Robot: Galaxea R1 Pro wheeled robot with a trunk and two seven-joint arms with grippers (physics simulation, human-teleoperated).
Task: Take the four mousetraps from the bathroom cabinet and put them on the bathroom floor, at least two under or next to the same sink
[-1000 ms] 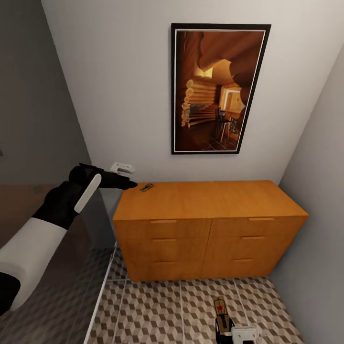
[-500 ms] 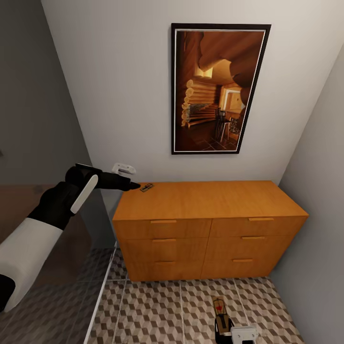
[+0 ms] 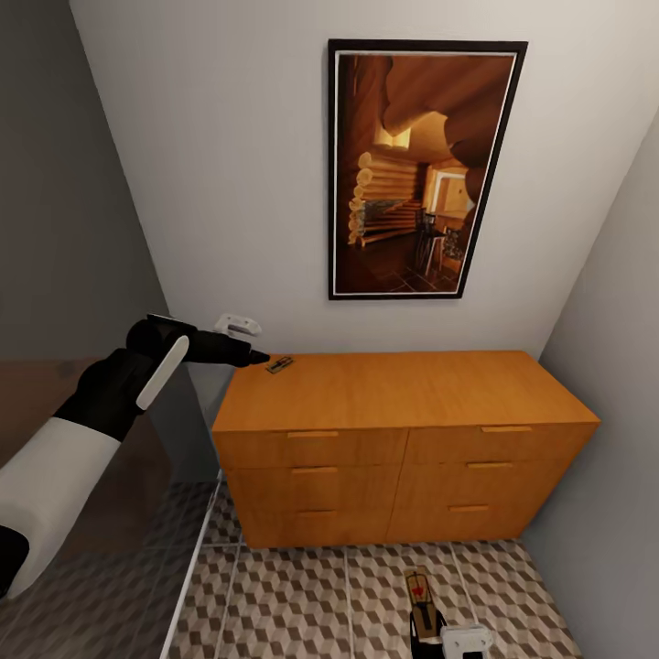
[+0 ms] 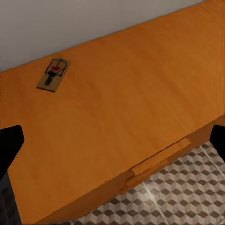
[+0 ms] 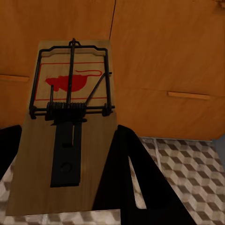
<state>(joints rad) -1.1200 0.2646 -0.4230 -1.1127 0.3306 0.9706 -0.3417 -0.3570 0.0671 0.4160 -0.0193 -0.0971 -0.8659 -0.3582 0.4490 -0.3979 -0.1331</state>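
Lower the clenched right tool [image 3: 430, 631], gripping its brown wooden mousetrap [image 5: 65, 136], flat onto the cube-patterned tile floor [image 3: 302, 604]; left tool [image 3: 249, 357] spread open above the orange-brown wooden cabinet [image 3: 403, 394].

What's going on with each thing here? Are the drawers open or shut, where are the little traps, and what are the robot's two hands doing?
Cabinet: all drawer fronts shut.
Mousetrap on cabinet: lying flat near the back left corner, untouched.
Left tool: open, empty, beside that mousetrap, not touching it.
Held mousetrap: gripped flat in the right tool, above the floor.
Right tool: shut on the held mousetrap.
Bathroom floor: no trap visibly lying on it.
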